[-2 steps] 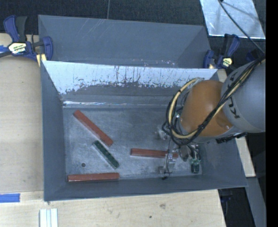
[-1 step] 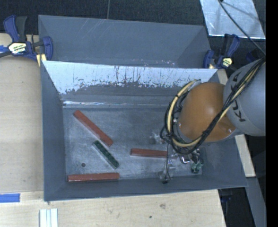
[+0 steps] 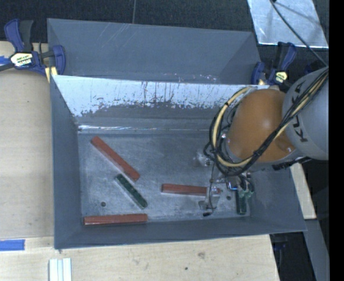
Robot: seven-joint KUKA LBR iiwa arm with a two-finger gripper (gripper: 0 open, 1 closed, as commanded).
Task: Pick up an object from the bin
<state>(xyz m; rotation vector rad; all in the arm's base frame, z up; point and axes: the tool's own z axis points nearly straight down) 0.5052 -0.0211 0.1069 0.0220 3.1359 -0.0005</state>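
My gripper [image 3: 210, 199] hangs low over the bin floor at the right, under the orange cover. It stands at the right end of a short reddish-brown flat bar [image 3: 182, 188] that lies level on the floor; whether it touches the bar I cannot make out. Just to the gripper's right a small dark green piece [image 3: 242, 202] stands close to the bin's right wall. Whether that piece lies loose or belongs to the gripper I cannot say.
A dark green bar [image 3: 131, 191] lies slanted at centre left. Above it is a longer reddish-brown bar [image 3: 114, 158], also slanted. A third reddish-brown bar [image 3: 115, 219] lies along the front wall. The arm and its cables cover the bin's right side.
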